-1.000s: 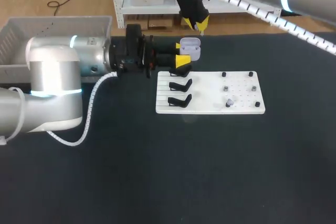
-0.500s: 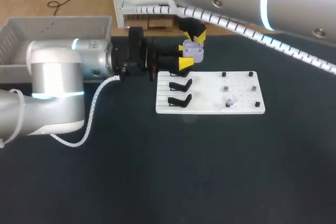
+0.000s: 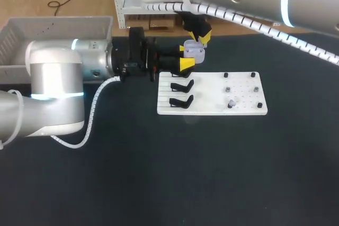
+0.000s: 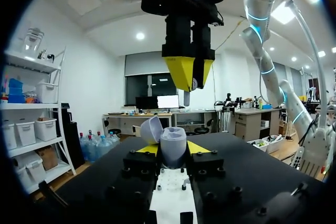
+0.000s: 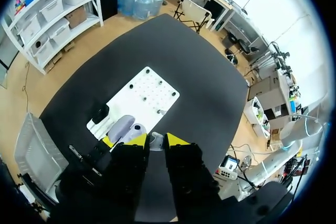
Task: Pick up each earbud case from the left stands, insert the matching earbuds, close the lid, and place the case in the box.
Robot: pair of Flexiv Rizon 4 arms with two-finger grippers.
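Case held open, one earbud poised over it.
My left pincer (image 3: 185, 55) grips the open case (image 3: 194, 51) above the tabletop (image 3: 159, 173), just behind the board (image 3: 243, 108). My right pincer (image 3: 201, 35) pinches an earbud (image 4: 186, 97) directly over it. I judge insertion is only starting: another earbud (image 3: 231, 101) waits on the board, and closing the lid and the box (image 3: 32, 25) remain.

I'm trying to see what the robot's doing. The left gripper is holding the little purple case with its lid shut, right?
Not quite: the left gripper does hold the purple case, but its lid is open, tipped back. The left wrist view shows it.
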